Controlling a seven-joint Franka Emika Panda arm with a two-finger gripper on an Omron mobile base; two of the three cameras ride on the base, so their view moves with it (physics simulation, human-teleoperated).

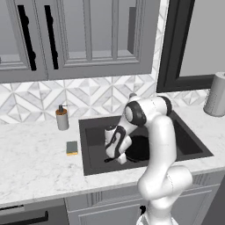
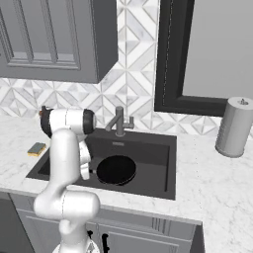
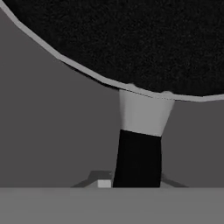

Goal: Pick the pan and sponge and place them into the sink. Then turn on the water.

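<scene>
On the far left of the counter [image 1: 35, 167], the soap dispenser [image 1: 62, 117] is standing against the tiled wall, and just in front of it the sponge [image 1: 71, 147] is lying flat, close to the left rim of the sink [image 1: 88, 132] but not touching it. Moving right, the arm is reaching down into the basin, and the gripper [image 1: 117, 159] is sitting low at the front left of the basin floor. The pan [image 2: 116, 170] is already resting inside the sink, right of the gripper. In the hand view the pan handle [image 3: 139, 148] is running down to the bottom edge, exactly where the finger tips should be, so the tips are hidden; I cannot tell if they are clamping the handle or just letting it go. Further right, the faucet [image 2: 118, 121] is standing at the back rim with no water running, and a paper towel roll [image 2: 233, 126] is standing on the right.

The pan step seems to be finishing. Next, I think, the gripper must free the handle, rise out of the basin and go left, above the sponge.
</scene>
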